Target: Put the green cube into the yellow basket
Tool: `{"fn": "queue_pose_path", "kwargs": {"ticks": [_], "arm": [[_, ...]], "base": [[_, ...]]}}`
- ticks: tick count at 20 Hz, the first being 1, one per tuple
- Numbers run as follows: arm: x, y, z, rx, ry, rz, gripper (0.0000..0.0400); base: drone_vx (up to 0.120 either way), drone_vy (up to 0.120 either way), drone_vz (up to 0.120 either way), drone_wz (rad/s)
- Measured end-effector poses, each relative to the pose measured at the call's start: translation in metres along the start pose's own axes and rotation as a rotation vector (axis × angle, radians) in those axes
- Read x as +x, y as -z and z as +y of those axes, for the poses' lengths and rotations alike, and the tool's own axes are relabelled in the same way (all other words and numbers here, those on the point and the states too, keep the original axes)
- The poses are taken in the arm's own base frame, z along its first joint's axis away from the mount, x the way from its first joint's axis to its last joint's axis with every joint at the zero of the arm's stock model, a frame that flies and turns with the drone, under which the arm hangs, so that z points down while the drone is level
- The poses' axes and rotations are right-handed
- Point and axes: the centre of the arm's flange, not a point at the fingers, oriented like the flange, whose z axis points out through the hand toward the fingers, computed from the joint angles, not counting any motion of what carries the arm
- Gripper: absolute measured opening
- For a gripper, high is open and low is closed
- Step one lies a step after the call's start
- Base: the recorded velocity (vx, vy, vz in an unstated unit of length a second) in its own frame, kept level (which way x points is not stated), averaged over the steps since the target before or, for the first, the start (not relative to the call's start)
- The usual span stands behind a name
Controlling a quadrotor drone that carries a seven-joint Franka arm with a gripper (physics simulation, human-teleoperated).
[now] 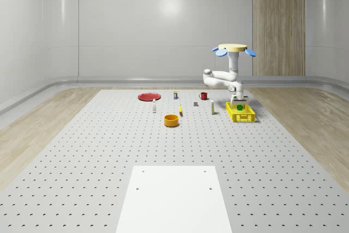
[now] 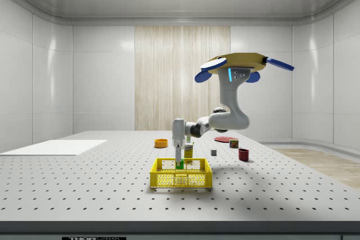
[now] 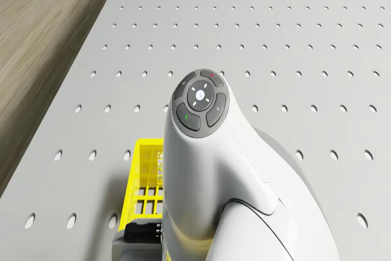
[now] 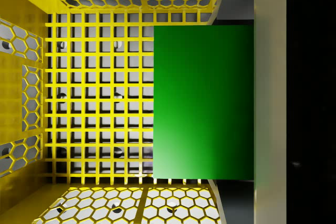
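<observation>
Closest to me, a smooth white rectangular sheet [image 1: 174, 197] lay flat on the grey table [image 1: 82, 151], whose matte top was dotted with a regular grid of small holes. Further back, the drone [image 1: 234, 50] hovered over the table's far side, near the yellow basket [image 1: 240, 113], its flat tan disc body edged by blue rotors. From it hung the glossy white arm [image 2: 228, 117], rounded and jointed, bending down so that the gripper [image 2: 179, 164] reached inside the basket. The basket was a rectangular plastic crate with honeycomb-patterned walls and a square-lattice floor [image 4: 100, 93]. The green cube [image 4: 203, 100], plain and flat-faced, sat between the fingers [image 4: 269, 98], just above the lattice floor; one pale finger pressed against its side, so the gripper appeared clamped on it. Elsewhere on the table stood a round orange bowl [image 1: 171, 120], a flat red plate [image 1: 148, 96], a dark red mug [image 1: 203, 95], and a few small bottles [image 1: 154, 106].
</observation>
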Motion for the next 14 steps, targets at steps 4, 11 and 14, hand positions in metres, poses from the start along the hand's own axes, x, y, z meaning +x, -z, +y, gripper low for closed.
{"fn": "queue_pose_path", "kwargs": {"ticks": [4, 11, 14], "arm": [[0.000, -0.010, 0.000, 0.000, 0.002, 0.000, 0.0250], [0.000, -0.037, 0.000, 0.000, 0.014, 0.000, 0.0250], [0.000, -0.045, 0.000, -0.001, 0.012, 0.001, 0.0302]], "base": [[0.000, 0.000, 0.000, 0.000], [0.000, 0.000, 0.000, 0.000], [0.000, 0.000, 0.000, 0.000]]}}
